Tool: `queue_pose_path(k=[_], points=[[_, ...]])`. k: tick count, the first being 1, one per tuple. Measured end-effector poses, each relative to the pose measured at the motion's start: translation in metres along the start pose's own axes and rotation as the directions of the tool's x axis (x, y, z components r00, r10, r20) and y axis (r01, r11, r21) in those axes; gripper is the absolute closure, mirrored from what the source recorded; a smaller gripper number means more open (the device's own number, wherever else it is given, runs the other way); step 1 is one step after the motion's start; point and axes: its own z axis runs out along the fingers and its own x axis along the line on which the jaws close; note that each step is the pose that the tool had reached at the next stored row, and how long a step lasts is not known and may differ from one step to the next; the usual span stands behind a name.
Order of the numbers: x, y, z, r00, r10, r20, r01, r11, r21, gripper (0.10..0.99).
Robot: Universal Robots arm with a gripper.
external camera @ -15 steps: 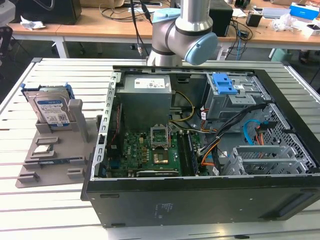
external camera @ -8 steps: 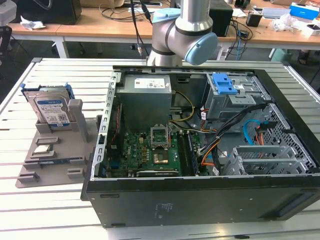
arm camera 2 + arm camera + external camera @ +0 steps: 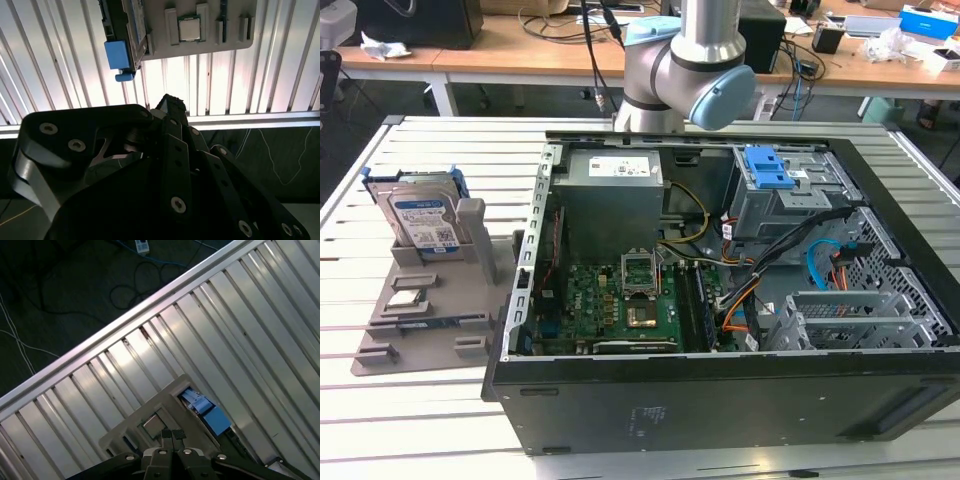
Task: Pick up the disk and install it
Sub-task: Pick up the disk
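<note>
1. Near in the exterior view sits the open computer case (image 3: 720, 300); beside it, at the exterior view's left, the disk (image 3: 420, 215) leans upright in a grey holder (image 3: 410, 325).
2. The disk is probably dense, rigid and shock-sensitive; its blue-framed side edges look the safest hold.
3. In the first wrist view the gripper (image 3: 172, 434) hangs over the holder, jaws closed on nothing; the exterior view alone gives the disk's label face.

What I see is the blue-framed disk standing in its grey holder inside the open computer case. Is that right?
Not quite. The disk does stand in the grey holder, but the holder sits outside the open computer case, on the slatted table at the exterior view's left of the case. The exterior view shows this.
</note>
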Motion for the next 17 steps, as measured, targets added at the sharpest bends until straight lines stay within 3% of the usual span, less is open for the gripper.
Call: queue_pose_path(k=[10, 17], points=[[0.0, 0.0, 0.0, 0.9952, -0.098, -0.0044, 0.098, 0.9952, -0.003, 0.98], [0.0, 0.0, 0.0, 0.9852, -0.171, -0.0074, 0.171, 0.9852, -0.005, 0.98]])
